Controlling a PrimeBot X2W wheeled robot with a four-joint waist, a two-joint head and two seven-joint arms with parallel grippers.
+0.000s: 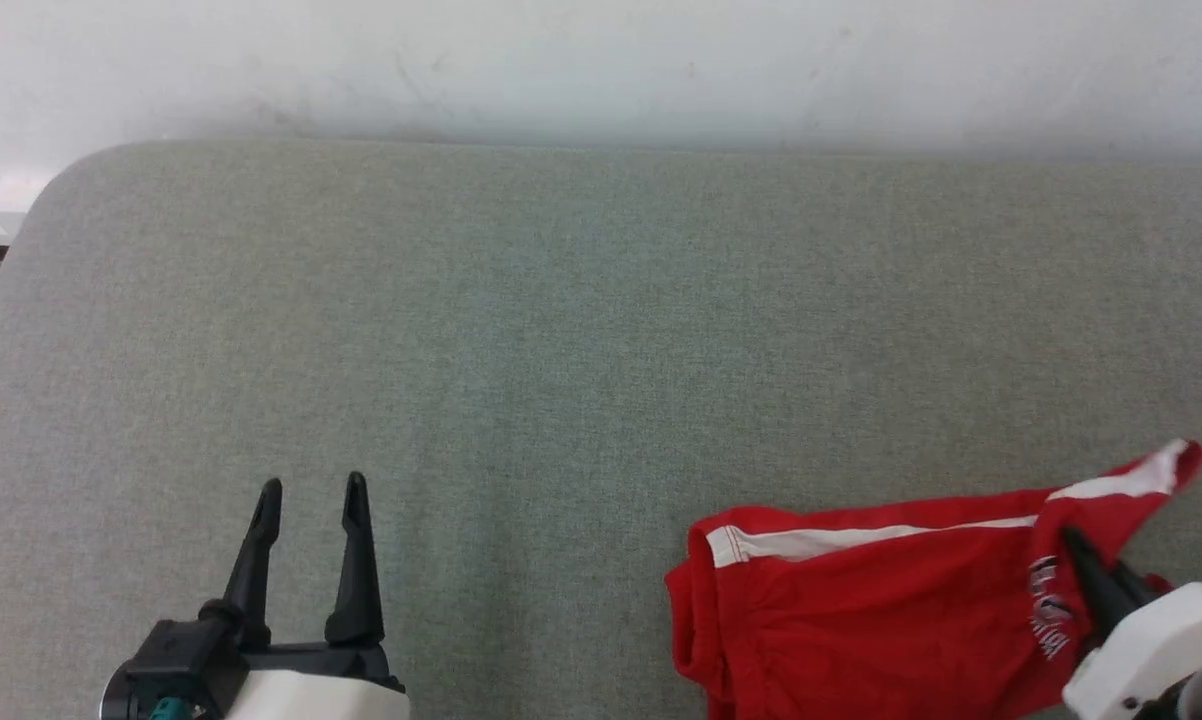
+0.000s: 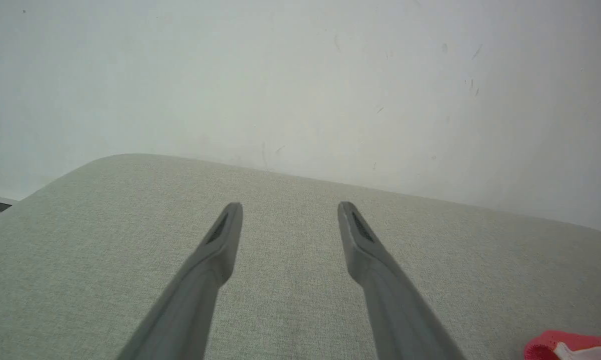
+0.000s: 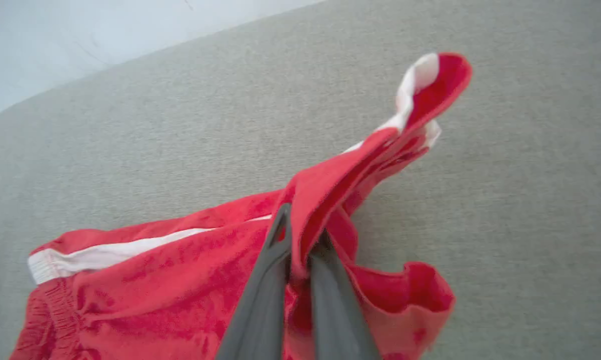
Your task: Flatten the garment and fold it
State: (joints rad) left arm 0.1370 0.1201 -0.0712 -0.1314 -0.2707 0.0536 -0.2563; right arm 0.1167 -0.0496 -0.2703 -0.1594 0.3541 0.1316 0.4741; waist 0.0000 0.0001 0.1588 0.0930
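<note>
Right pincer (image 3: pixel 303 230) is clamped on a fold of the red shorts (image 1: pixel 861 610), bunched on the near right of the grey tabletop (image 1: pixel 561 300), while left pincer (image 1: pixel 313 482) stands wide apart over its near left.

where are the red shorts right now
In the head view the red shorts lie at the lower right of the grey padded surface, one leg pinched in the right pincer; the open left pincer sits apart at lower left.
</note>
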